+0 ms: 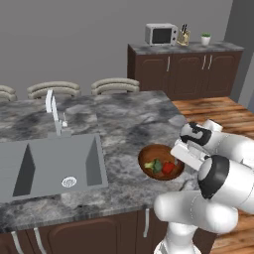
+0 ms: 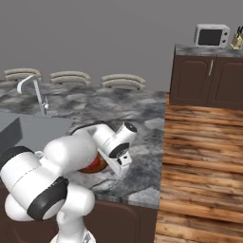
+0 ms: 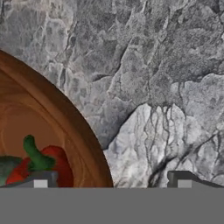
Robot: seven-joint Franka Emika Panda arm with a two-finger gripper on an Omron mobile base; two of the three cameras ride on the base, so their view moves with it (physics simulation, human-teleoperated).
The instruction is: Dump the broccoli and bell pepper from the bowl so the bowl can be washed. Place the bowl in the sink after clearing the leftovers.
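Bowl (image 1: 147, 158): round, shallow, reddish-brown wood with a darker rim; it sits upright on the grey marbled counter (image 1: 124, 124), to the right of the sink and well apart from it, near the counter's front edge.
Bowl contents: the broccoli (image 1: 156, 165) and the pepper (image 1: 168, 167) lie together on the bowl's floor, touching or nearly so.
Broccoli: small green floret with a pale yellowish stalk, on the sink side of the pepper.
Pepper: small, glossy red, with a curled green stem that shows in the hand view; it lies by the bowl wall farthest from the sink.
Sink (image 1: 94, 158): large matte grey rectangular basin with sloped sides, set into the counter; a round metal drain (image 1: 69, 182) lies in its floor near the front right corner.
Faucet (image 1: 53, 110): curved, silver, standing behind the sink's back rim.
Gripper (image 3: 112, 180): spread wide and holding nothing; it hangs above the bowl's rim on the side away from the sink, one finger over the pepper inside the bowl, the other over bare counter outside it.
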